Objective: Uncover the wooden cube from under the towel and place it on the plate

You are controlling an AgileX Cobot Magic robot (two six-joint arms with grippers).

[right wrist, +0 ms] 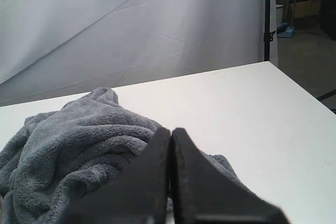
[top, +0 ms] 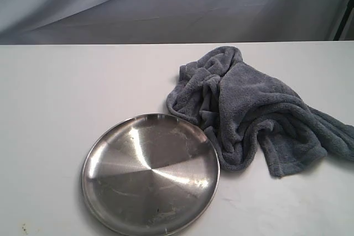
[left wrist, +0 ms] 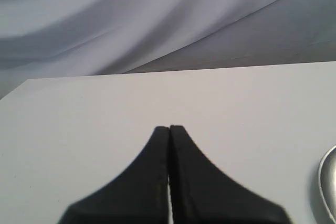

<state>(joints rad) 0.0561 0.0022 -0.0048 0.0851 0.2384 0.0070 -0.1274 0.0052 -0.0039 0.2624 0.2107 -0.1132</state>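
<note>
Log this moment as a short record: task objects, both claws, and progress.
towel: crumpled in a heap on the table, right of the plate, its edge meeting the plate's rim
plate: lying flat, nothing on it
wooden cube: not visible in any view
left claw: shut, holding nothing, above the table with the plate's rim off to one side
right claw: shut, holding nothing, close to the towel
progress: towel not lifted, cube not yet on the plate

Exterior high over table, wrists low; towel shared with right.
</note>
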